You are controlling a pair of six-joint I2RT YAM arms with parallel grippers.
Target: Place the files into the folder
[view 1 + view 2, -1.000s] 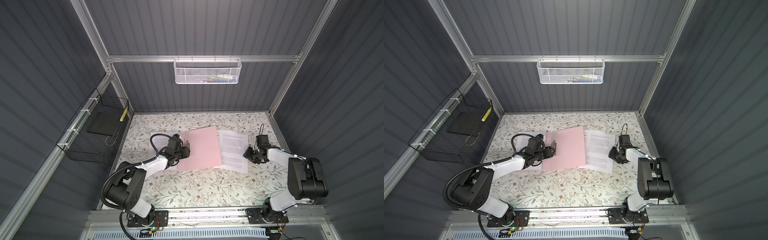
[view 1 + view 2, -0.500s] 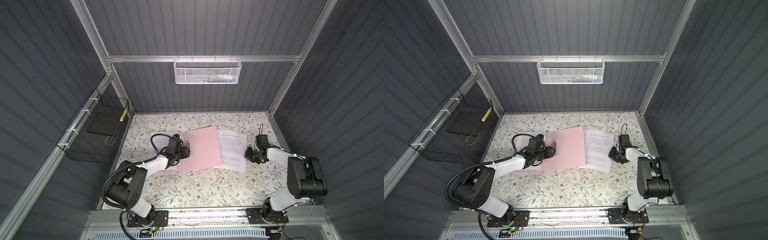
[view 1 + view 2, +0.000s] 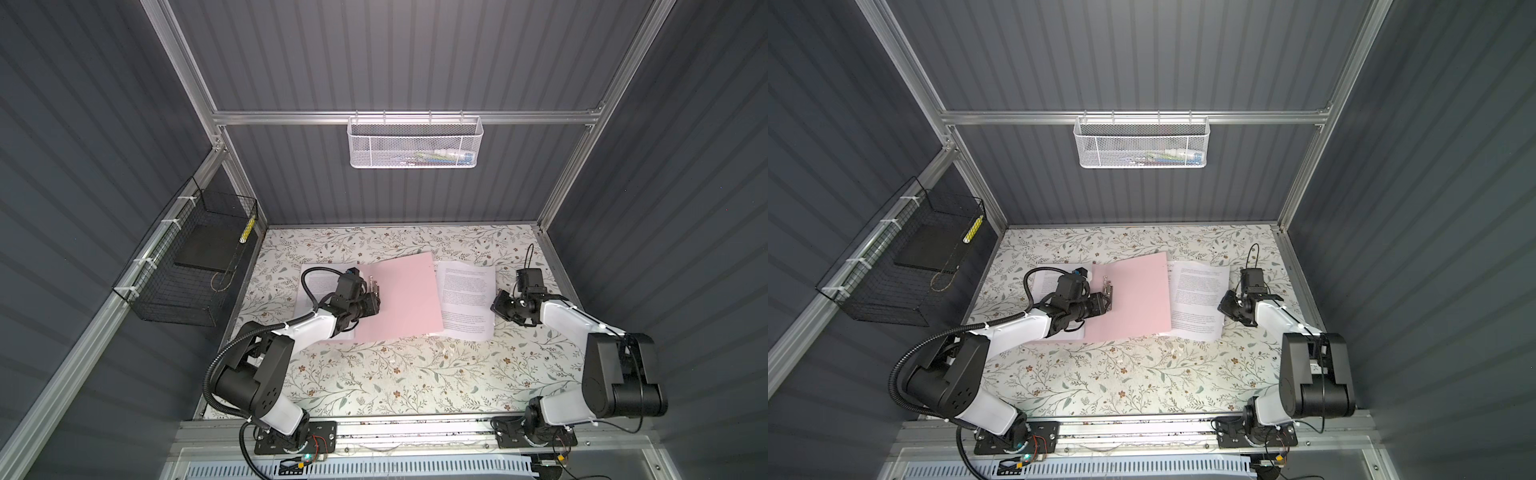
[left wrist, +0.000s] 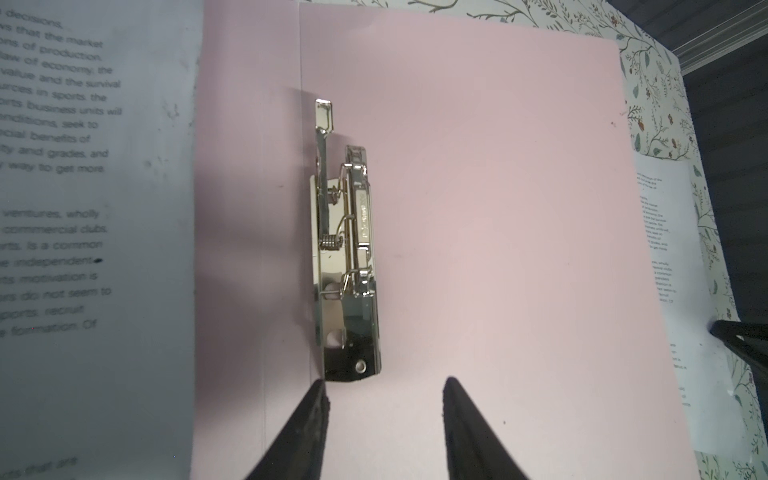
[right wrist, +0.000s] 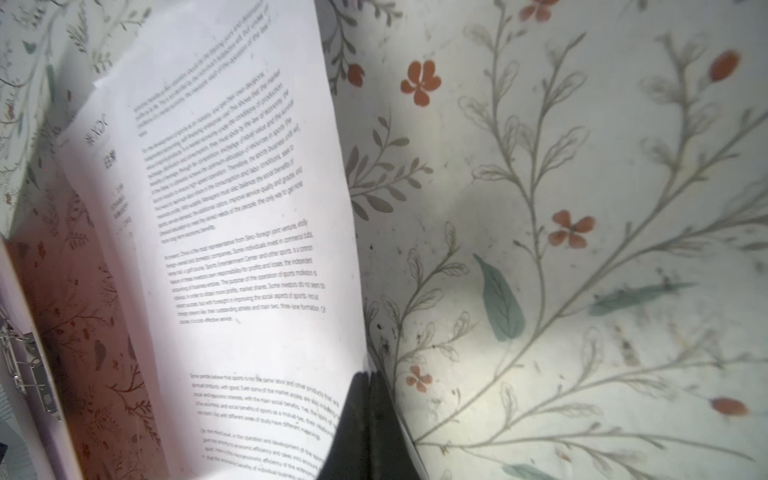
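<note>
Right pincer point(image 5: 366, 376) clamped on the sheet point(image 5: 232, 208), we should slide it slowly onto the folder point(image 4: 498, 208); left pincer point(image 4: 384, 380) hovers half-open, empty, by the clip point(image 4: 347, 249).

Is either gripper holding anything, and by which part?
The right gripper pinches the printed sheet by its edge. The left gripper is open over the folder, holding nothing.

probably a lab test cell: aluminium frame point(image 3: 407, 117), grey ribbed walls point(image 3: 374, 54), hung mesh basket point(image 3: 414, 143), floral tabletop point(image 3: 415, 374)
</note>
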